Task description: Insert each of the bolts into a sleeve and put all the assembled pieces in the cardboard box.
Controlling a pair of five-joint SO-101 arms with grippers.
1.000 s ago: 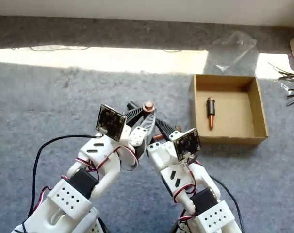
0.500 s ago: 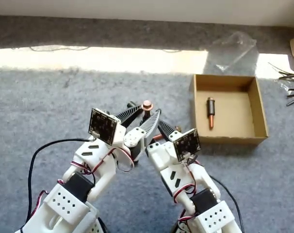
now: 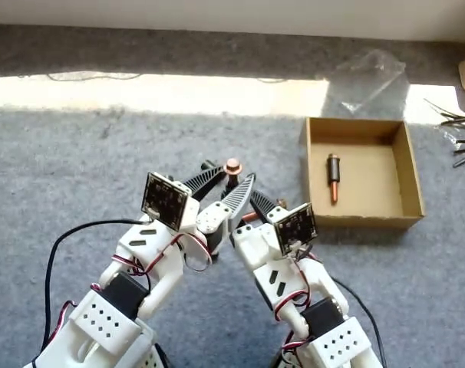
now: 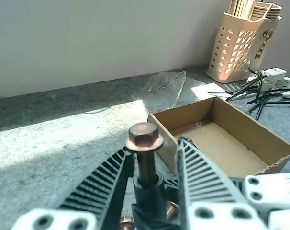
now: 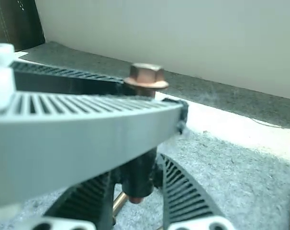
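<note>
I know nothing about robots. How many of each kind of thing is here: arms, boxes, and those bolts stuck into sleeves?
Robot arms: 2 (left arm, right arm)
Cardboard box: 1
Bolts in sleeves: 2 (finished piece lying in the box, upright bolt between the arms)
Total: 5

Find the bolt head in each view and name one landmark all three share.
High view: bolt head at centre, left of the box.
Left wrist view: bolt head at centre, above the sleeve, box behind.
Right wrist view: bolt head upper middle, above the sleeve.
Shared landmark: the sunlit strip of carpet behind it.
</note>
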